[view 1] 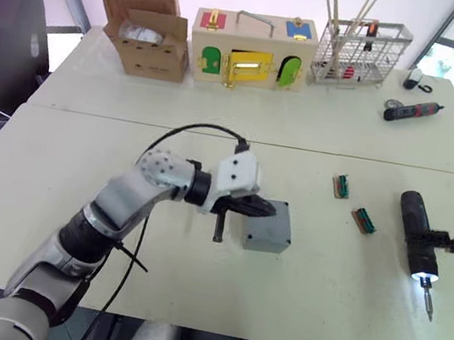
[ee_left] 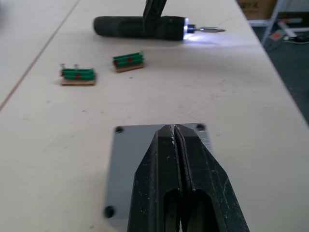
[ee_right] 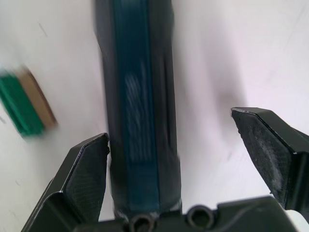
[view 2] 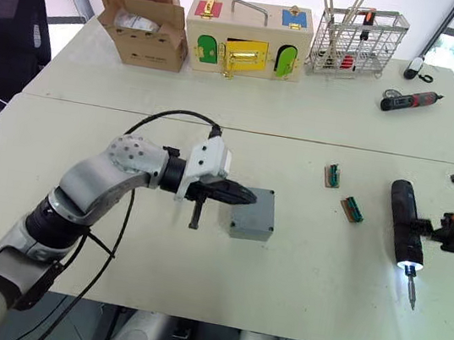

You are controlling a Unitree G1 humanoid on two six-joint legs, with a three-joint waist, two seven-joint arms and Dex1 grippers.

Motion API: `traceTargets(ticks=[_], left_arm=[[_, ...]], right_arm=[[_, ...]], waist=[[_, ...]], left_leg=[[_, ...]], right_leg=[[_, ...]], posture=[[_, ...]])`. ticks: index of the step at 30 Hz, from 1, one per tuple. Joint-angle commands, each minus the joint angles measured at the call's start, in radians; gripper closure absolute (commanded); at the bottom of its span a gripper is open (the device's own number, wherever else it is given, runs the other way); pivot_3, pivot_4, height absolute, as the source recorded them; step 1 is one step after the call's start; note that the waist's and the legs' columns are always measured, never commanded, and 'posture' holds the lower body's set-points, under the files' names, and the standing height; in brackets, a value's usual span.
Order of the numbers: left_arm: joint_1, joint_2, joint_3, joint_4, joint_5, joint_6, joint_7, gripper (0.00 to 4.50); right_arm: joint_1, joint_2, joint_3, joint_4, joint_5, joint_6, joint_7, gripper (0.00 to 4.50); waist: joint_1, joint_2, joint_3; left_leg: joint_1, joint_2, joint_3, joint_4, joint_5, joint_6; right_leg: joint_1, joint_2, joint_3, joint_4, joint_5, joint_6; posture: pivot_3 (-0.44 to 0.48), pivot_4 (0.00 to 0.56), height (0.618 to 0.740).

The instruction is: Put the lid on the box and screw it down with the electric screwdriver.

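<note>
The electric screwdriver (ee_right: 142, 106) lies lengthwise between the spread right pincer (ee_right: 176, 159); the left pincer (ee_left: 176, 159), pressed together, rests over the lid (ee_left: 123, 164).

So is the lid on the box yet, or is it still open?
On. The grey lid covers the box, no wiring visible, with the shut left hand resting over it. Whether its corner screws are tight, cannot tell.

The left arm (view 1: 109, 212) has rounded silver-grey shells, a perforated metal elbow joint, a white wrist block and a black cable looping above it. Both the left gripper (ee_left: 176, 133) and the right gripper (ee_right: 174, 145) have matte black, scuffed fingers.
</note>
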Motion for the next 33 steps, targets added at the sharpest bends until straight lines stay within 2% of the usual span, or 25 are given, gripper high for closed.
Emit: traceTargets(ticks=[1, 4, 6, 9, 11, 21, 29, 33], left_arm=[[-0.021, 0.048, 0.037, 0.011, 0.018, -0.032, -0.019, 4.50], [-0.005, 0.155, -0.016, 0.010, 0.058, -0.057, -0.111, 4.50], [0.006, 0.205, -0.049, 0.001, 0.073, -0.069, -0.164, 4.50], [0.015, 0.241, -0.097, 0.001, 0.115, -0.088, -0.200, 4.50], [0.021, 0.239, -0.117, 0.013, 0.141, -0.106, -0.202, 4.50], [0.042, 0.083, -0.130, 0.121, 0.177, -0.120, -0.122, 4.50], [0.004, -0.027, -0.138, 0.284, 0.250, -0.213, -0.066, 4.50], [-0.032, -0.096, -0.130, 0.420, 0.292, -0.290, -0.010, 4.50]], right_arm=[[-0.007, -0.045, -0.107, -0.144, 0.000, -0.045, 0.025, 0.02], [0.142, 0.014, -0.267, -0.494, 0.136, -0.002, 0.090, 0.02], [0.268, 0.076, -0.325, -0.718, 0.195, -0.008, 0.109, 0.02], [0.462, 0.147, -0.317, -0.964, 0.199, -0.071, 0.112, 0.02], [0.525, 0.200, -0.277, -1.054, 0.207, -0.079, 0.073, 0.02], [0.514, 0.322, -0.058, -1.095, 0.138, -0.132, -0.053, 0.02], [0.471, 0.375, 0.029, -1.125, 0.174, -0.107, -0.085, 0.02], [0.446, 0.426, 0.057, -1.154, 0.203, -0.069, -0.132, 0.02]], waist=[[-0.001, 0.000, 0.000], [0.001, -0.001, 0.001], [0.001, -0.003, 0.001], [0.020, -0.003, 0.001], [0.029, -0.004, 0.001], [0.026, -0.009, 0.000], [0.027, -0.010, 0.001], [0.026, -0.011, 0.001]], left_leg=[[0.000, 0.001, 0.000, -0.001, 0.000, -0.001], [0.000, 0.002, -0.001, -0.001, 0.001, -0.001], [0.000, 0.003, -0.003, -0.002, 0.001, -0.002], [-0.001, 0.001, -0.004, -0.001, 0.001, -0.002], [-0.001, -0.001, -0.003, 0.001, 0.000, 0.001], [-0.001, -0.003, -0.003, 0.003, 0.000, 0.002], [-0.001, -0.003, -0.003, 0.003, 0.000, 0.002], [0.000, -0.003, -0.003, 0.003, 0.000, 0.002]], right_leg=[[0.000, 0.001, 0.000, 0.001, 0.000, 0.000], [-0.001, 0.001, 0.000, 0.001, 0.000, 0.000], [-0.001, 0.002, -0.001, 0.001, 0.000, 0.000], [0.000, 0.000, -0.001, 0.001, 0.000, 0.000], [0.001, -0.001, 0.000, 0.001, 0.000, 0.000], [0.002, -0.003, 0.000, 0.001, 0.001, 0.001], [0.002, -0.003, 0.000, 0.001, 0.001, 0.001], [0.002, -0.003, 0.000, 0.002, 0.002, 0.001]], posture=[[0.000, 0.150, 0.694], [0.000, 0.150, 0.694], [0.000, 0.150, 0.694], [0.000, 0.150, 0.694], [0.000, 0.150, 0.694], [0.000, 0.150, 0.694], [0.000, 0.150, 0.694], [0.000, 0.150, 0.694]])
